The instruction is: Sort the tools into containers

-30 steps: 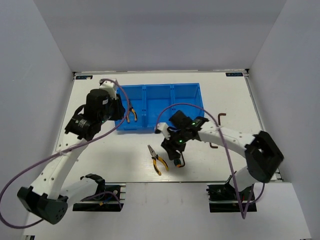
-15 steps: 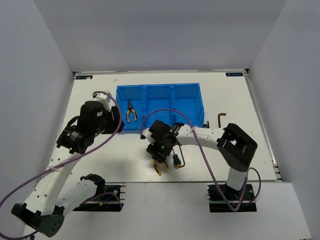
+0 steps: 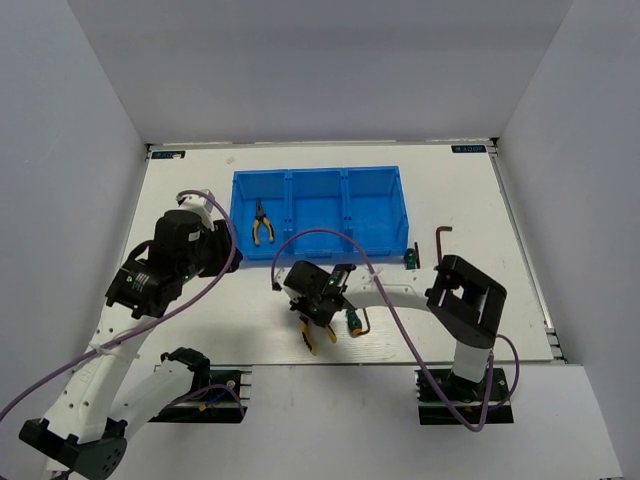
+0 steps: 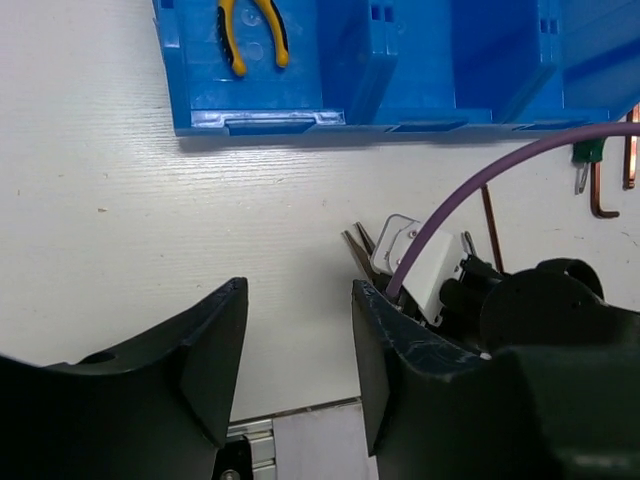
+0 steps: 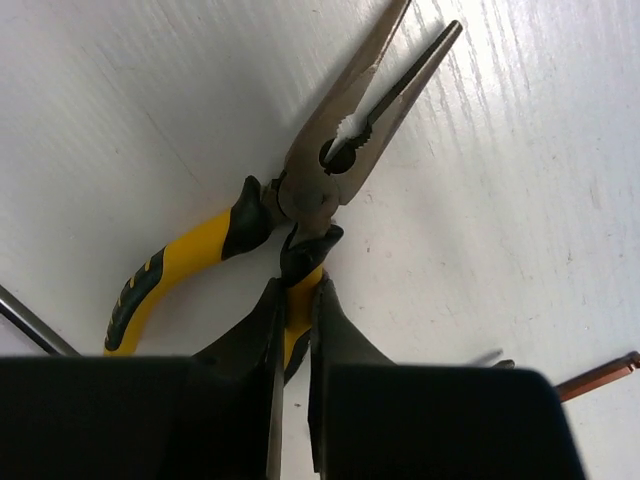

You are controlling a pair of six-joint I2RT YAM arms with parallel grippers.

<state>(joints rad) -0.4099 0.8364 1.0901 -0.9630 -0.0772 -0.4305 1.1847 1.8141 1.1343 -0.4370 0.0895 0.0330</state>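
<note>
Pinching one handle of the pliers (image 5: 322, 188), right gripper (image 5: 298, 292) clamped, left gripper (image 4: 298, 362) parted

Plain grey walls (image 3: 300, 70) on three sides, white wood-grain tabletop (image 3: 470, 190); soft even light

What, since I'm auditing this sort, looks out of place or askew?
The right jaws pinch just one handle of the loose pliers; the other handle splays sideways, so the tool may swing when lifted. Otherwise nothing stands out.

left arm (image 3: 165, 265) raised, jaws apart, right arm (image 3: 392, 290) low, jaws clamped on pliers (image 5: 310, 195)
</note>
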